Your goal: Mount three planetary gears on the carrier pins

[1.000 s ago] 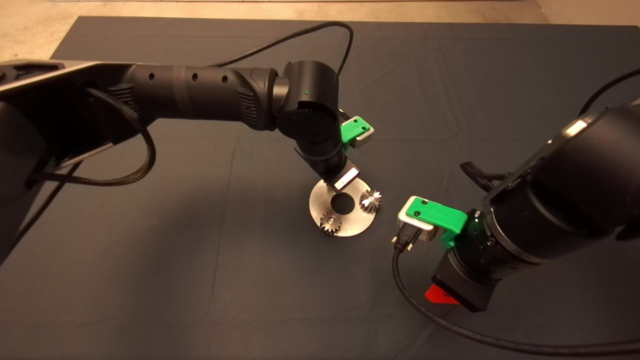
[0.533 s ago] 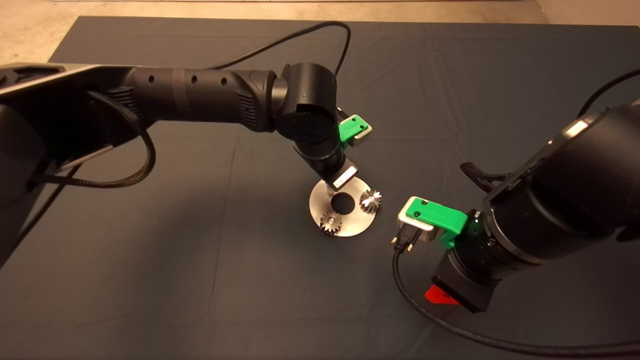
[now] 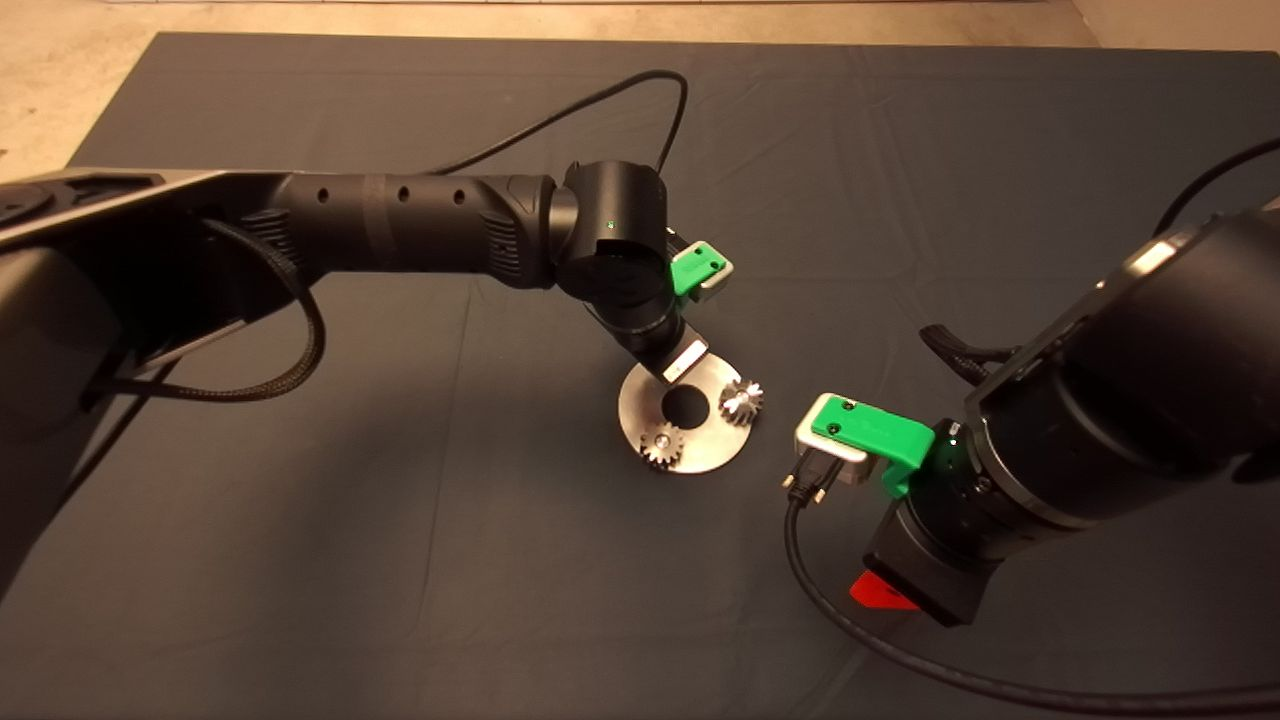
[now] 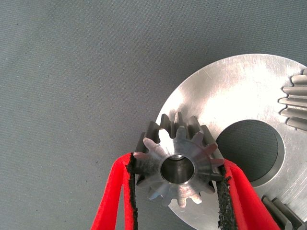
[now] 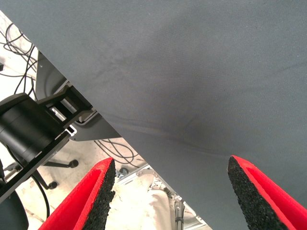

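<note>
The left end effector [image 4: 177, 191] pinches a small steel gear [image 4: 178, 163] between its red fingers [image 4: 115, 191], black pads pressed on opposite teeth, at the rim of the flat silver disc [image 4: 240, 91] beside its large centre hole. The left arm reaches in from the side and bends steeply down over the far edge of the disc [image 3: 640, 400]. Two other gears sit on the disc, one [image 3: 661, 445] at its near edge, one [image 3: 741, 400] toward the right arm; the pegs under them cannot be seen. The right end effector [image 5: 168, 196] hangs spread and empty over the dark cloth mat [image 5: 192, 72] near its edge, well apart from the disc, with cables and the floor showing beyond. The counter's mat [image 3: 400, 560] is matte and slightly creased.
</note>
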`<state>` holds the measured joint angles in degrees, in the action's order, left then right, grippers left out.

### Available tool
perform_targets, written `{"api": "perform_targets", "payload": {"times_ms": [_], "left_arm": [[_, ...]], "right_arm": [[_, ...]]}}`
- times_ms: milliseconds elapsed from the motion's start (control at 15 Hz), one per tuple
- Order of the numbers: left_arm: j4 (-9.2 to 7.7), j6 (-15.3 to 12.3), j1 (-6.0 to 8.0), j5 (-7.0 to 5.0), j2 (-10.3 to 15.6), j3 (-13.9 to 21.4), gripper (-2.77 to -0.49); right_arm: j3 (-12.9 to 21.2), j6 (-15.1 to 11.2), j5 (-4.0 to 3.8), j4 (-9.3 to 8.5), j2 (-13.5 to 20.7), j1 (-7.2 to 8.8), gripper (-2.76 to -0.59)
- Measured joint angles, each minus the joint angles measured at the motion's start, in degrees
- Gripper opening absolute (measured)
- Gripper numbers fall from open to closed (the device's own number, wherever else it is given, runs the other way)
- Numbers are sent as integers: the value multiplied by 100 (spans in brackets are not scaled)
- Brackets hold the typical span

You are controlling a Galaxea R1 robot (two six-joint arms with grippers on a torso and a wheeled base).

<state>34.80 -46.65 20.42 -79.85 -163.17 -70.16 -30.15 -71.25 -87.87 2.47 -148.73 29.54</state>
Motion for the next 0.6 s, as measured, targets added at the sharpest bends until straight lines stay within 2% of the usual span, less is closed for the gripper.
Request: {"api": "perform_targets", "payload": {"times_ms": [400,600], "left_arm": [[2,0,0,-2,-4,-4,-253],[-7,10,-27,-37,-83,-137,-254]], "right_arm": [[0,0,0,0,0,1,-163],[0,0,0,0,0,1,-163]]}}
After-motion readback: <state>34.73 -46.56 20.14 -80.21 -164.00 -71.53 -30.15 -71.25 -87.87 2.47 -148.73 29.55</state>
